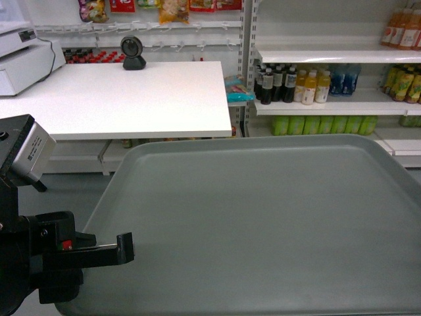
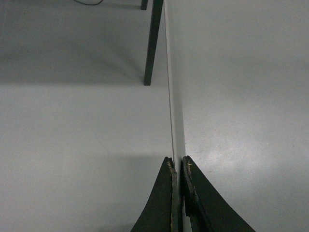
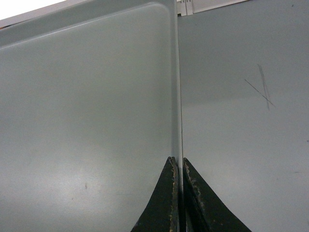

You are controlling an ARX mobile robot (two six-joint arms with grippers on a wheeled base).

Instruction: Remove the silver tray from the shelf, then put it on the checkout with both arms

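Head view: the silver tray [image 1: 263, 224] is held in the air, level, filling the lower frame, its far rim just short of the near right corner of the checkout worktop [image 1: 125, 95] and not yet over it. The left end effector [image 1: 122, 249] sits at the tray's left edge near the front corner; the right one is out of frame here. The tray looks stiff, thin and light for its span, with a smooth matte face that could slip. Judged from that, the low raised rim is the only sensible hold, taken on opposite short sides so it cannot twist or sag.

Left wrist view: the left end effector [image 2: 177, 166] is clamped on the tray's rim [image 2: 170, 96], fingers pressed together with the thin edge between them. The tray's flat face runs away on the right and grey floor lies to the left, with a dark leg [image 2: 153, 43] beyond.

Right wrist view: the right end effector [image 3: 177, 164] likewise pinches the rim, tips closed on it. The tray's inner face [image 3: 87, 111] spreads left to a rounded far corner, and floor shows right
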